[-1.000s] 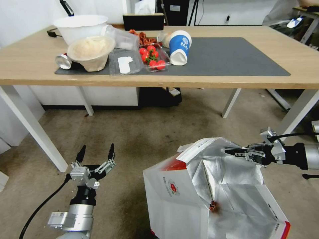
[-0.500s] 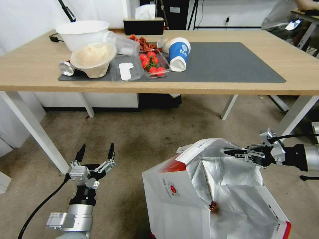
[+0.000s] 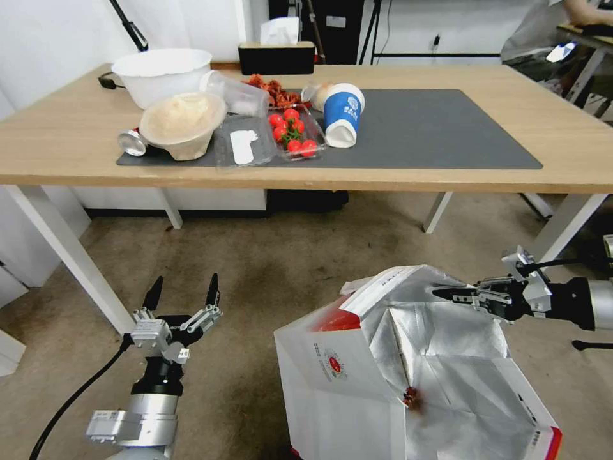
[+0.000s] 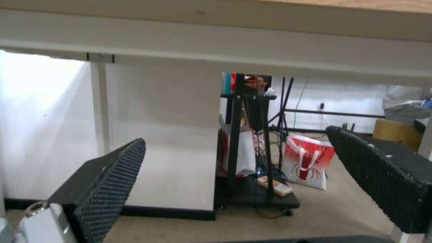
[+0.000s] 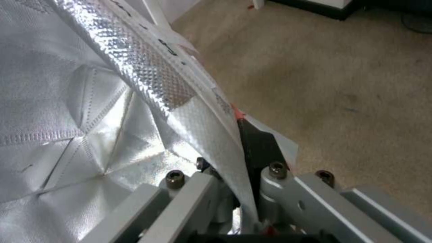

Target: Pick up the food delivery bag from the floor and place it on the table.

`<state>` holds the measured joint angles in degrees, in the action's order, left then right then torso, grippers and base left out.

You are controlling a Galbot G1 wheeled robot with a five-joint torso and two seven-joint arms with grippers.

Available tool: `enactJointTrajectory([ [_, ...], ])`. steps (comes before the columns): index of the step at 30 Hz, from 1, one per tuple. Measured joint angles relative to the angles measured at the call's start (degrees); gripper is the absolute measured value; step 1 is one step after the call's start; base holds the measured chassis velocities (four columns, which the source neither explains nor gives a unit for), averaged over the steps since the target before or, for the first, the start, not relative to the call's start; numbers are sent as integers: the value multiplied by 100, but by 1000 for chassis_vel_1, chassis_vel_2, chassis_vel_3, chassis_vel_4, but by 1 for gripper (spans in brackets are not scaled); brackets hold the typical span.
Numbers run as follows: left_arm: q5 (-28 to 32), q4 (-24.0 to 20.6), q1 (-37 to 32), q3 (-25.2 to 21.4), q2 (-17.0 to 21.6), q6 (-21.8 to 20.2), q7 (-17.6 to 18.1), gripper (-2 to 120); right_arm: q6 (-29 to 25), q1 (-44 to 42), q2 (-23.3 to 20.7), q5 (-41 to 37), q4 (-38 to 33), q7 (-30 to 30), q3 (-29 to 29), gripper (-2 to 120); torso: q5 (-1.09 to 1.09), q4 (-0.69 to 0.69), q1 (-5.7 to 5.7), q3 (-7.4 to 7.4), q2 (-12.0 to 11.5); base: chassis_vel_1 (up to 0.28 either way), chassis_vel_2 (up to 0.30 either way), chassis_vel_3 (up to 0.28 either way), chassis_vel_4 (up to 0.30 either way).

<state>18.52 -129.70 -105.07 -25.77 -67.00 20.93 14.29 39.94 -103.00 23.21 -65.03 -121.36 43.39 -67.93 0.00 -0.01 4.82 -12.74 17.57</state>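
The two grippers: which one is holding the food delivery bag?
The right gripper: it is shut on the foil-lined rim of the food delivery bag. The left gripper is open over the floor, apart from the bag.

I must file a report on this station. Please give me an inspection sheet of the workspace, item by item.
Surface: table with dark grey mat; right part of the mat bare.
Job's things: food delivery bag open below table height, foil lining showing.
Clutter: bowls, tomato tray, blue cup on the mat's left part.
Grippers: right claw shut on the bag's rim; left claw open, holding nothing, near a table leg.
Cables: black cable along the left arm.
Surroundings: beige carpet, white wall.
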Motion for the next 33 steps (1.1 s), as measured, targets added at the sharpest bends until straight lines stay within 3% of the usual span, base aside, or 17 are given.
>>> enactJointTrajectory([
  [33,0,72,48,-8,64,43,9,100,-53,121,64,158,-11,-9,172,0,0,1,237,-490,726,0,0,0,0],
])
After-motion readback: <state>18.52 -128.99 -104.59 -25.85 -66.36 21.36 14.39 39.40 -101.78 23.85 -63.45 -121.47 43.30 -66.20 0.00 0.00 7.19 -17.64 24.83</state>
